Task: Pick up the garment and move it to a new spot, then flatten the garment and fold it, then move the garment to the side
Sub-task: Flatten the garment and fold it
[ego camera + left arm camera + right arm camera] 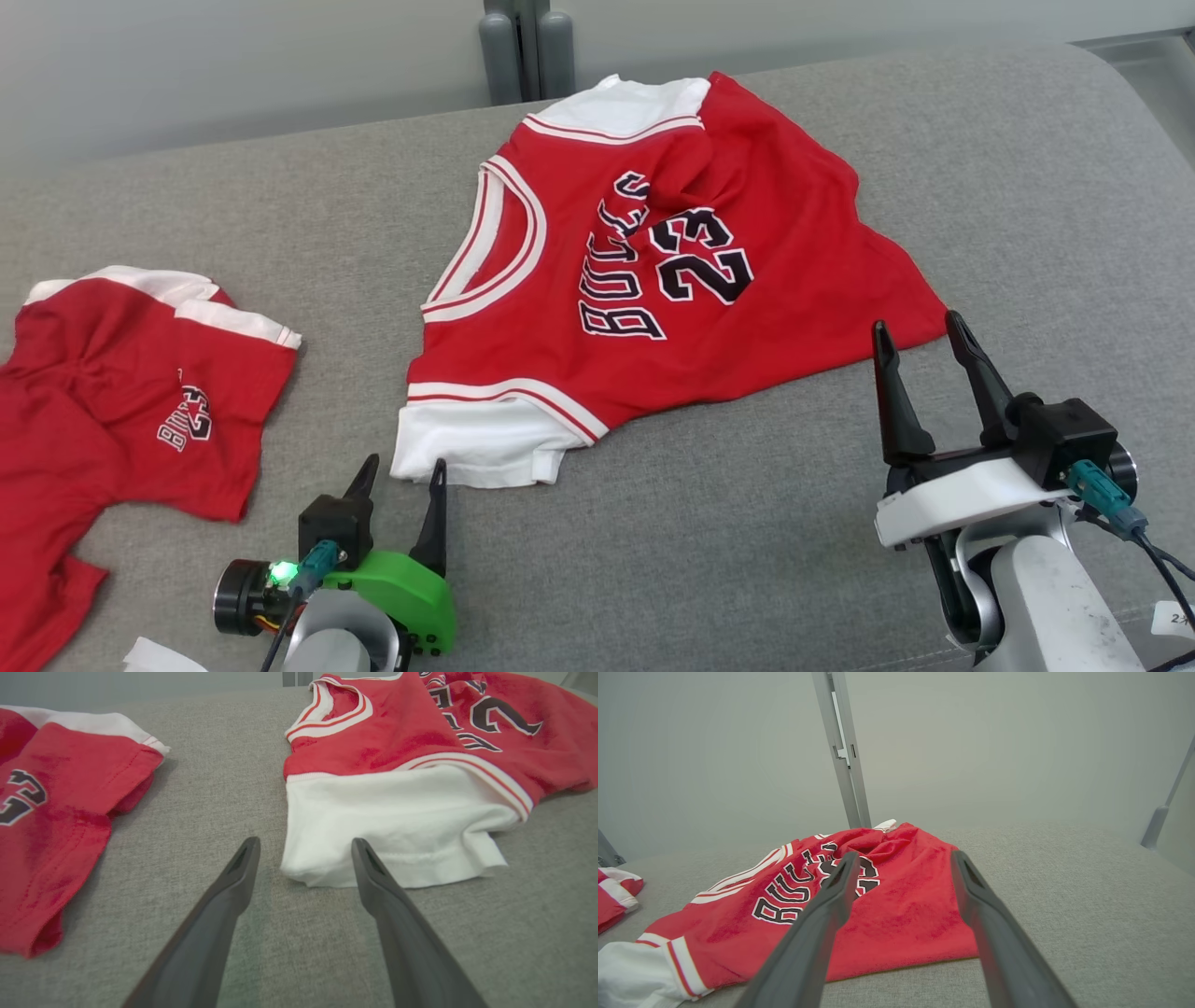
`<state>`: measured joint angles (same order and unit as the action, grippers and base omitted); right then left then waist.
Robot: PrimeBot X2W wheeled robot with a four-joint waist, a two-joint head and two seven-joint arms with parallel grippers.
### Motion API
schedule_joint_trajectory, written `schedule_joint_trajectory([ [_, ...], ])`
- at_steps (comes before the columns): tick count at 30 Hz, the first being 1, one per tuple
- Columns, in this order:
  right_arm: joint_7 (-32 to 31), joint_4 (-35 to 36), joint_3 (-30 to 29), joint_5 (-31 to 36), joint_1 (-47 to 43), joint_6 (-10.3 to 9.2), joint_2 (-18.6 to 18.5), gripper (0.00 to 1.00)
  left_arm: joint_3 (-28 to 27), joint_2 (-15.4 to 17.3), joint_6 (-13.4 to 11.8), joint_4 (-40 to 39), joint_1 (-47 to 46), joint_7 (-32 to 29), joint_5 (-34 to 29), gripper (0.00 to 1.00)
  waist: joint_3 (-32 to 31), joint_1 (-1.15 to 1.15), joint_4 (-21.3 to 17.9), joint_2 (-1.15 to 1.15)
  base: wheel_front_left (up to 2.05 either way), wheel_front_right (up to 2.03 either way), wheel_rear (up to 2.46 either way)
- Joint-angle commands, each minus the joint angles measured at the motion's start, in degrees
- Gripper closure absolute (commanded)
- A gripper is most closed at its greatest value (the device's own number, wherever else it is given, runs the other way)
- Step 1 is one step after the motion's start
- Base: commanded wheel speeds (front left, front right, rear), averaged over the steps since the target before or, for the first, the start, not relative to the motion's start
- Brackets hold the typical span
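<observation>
The garment (672, 271) is a red jersey with white sleeves and black lettering, lying loosely spread with some wrinkles on the grey padded table (747, 560). In the left wrist view its near white sleeve (397, 821) lies just beyond my fingertips. My left gripper (400, 473) is open, low over the table right at that sleeve's near edge (306, 847). My right gripper (920, 336) is open too, with nothing between its fingers, hovering by the red hem corner (924, 933). In the right wrist view the jersey (887, 905) spreads ahead and to the left.
A second red garment (121, 411) with white trim lies at the table's left edge, also seen in the left wrist view (56, 812). A grey post (523, 47) stands behind the table. Bare grey table surface stretches in front and to the right.
</observation>
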<state>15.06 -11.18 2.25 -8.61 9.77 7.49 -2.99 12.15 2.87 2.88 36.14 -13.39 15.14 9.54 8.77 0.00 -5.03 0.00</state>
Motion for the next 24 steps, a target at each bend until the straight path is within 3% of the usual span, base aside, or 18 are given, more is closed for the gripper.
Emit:
schedule_joint_trajectory([
  [1,0.17,-0.12,-0.12,0.15,0.73,0.01,-0.03,0.0,-0.24,0.4,-0.62,1.2,-1.13,-0.01,-0.69,0.0,0.87,0.0,-1.1,0.0,0.0,0.0,0.0],
  [3,0.17,-0.15,-0.16,0.15,0.82,0.01,-0.01,0.0,-0.36,0.39,-0.72,2.51,-1.67,0.0,-0.93,0.0,0.95,0.0,-1.36,0.0,0.0,0.0,0.0],
  [4,0.17,-0.19,-0.26,0.13,0.82,0.01,0.01,0.0,-0.3,0.38,-0.42,3.23,-1.94,0.0,-0.95,0.11,0.99,0.0,-1.47,0.0,0.0,0.0,0.0],
  [5,0.17,-0.25,-0.42,0.11,0.78,0.01,0.01,0.0,-0.1,0.36,-0.06,3.89,-2.17,0.0,-1.09,0.69,1.01,0.0,-1.49,0.0,0.0,0.0,0.0],
  [6,0.17,-0.32,-0.57,0.11,0.73,0.01,0.01,0.0,-0.04,0.36,0.12,3.97,-2.25,0.0,-1.08,1.0,1.0,0.0,-1.47,0.0,0.0,0.0,0.0],
  [15,0.17,-4.49,-5.26,1.6,0.27,0.01,0.01,0.0,-0.6,0.2,1.12,-2.36,-0.15,0.0,-0.04,1.0,0.01,0.0,1.81,0.0,0.0,0.0,0.0],
  [24,-1.22,-18.21,-16.04,6.69,5.39,0.01,0.03,0.0,0.1,0.11,1.39,-12.49,3.22,0.02,0.89,1.0,-0.27,0.0,7.03,0.0,0.0,0.0,0.0],
])
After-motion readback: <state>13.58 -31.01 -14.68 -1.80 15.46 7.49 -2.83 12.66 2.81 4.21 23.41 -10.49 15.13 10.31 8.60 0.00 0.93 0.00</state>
